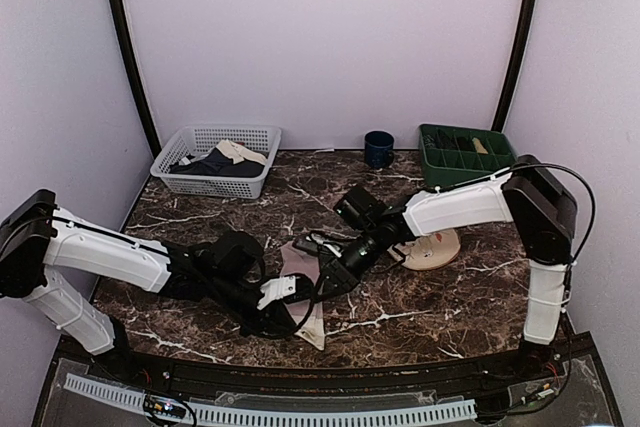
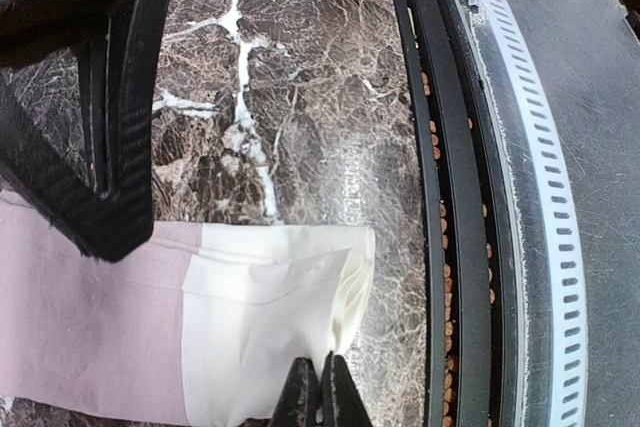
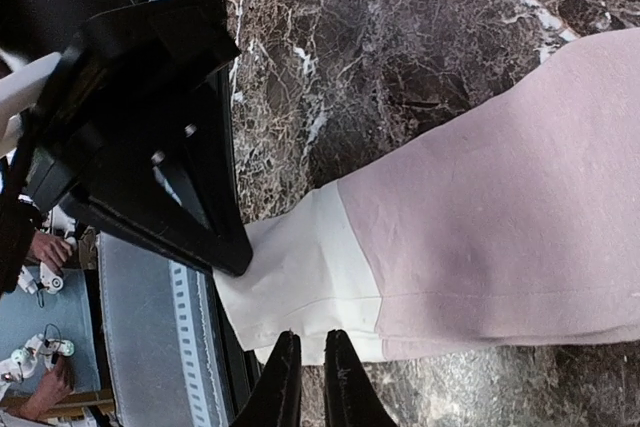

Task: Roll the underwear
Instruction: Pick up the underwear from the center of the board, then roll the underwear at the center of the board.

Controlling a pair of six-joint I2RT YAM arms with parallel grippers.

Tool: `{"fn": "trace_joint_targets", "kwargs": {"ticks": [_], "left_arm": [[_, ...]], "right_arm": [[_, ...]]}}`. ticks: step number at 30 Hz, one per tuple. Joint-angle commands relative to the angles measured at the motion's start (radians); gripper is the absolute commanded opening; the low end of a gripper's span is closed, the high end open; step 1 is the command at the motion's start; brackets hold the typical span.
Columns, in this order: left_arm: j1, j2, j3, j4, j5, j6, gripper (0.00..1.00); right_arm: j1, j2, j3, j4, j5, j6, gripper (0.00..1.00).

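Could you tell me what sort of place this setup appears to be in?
Probably a robot lab test booth: plain lilac walls enclose a marble-patterned table, the left arm and right arm are bolted at its near edge, and staged props include a white basket and green divided tray.

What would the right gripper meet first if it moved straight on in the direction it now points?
The underwear: the right gripper has its tips at the edge of the cream waistband, probably touching it. The left gripper is nearby but off to one side, seemingly out of that line.
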Motion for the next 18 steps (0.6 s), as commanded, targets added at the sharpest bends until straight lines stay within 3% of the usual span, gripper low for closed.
{"fn": "trace_joint_targets", "kwargs": {"ticks": [1, 9, 18], "left_arm": [[0.018, -0.006, 0.017, -0.018, 0.039, 0.002, 0.00], [0.106, -0.035, 0.008, 0.033, 0.061, -0.068, 0.00], [0.195, 0.089, 0.068, 0.029, 0.069, -0.121, 0.00]], "right_arm": [[0.015, 0.086, 0.035, 0.035, -0.018, 0.027, 0.10], [0.023, 0.180, -0.007, 0.025, 0.027, -0.023, 0.09], [-0.007, 0.069, -0.025, -0.005, 0.071, -0.029, 0.09]]}}
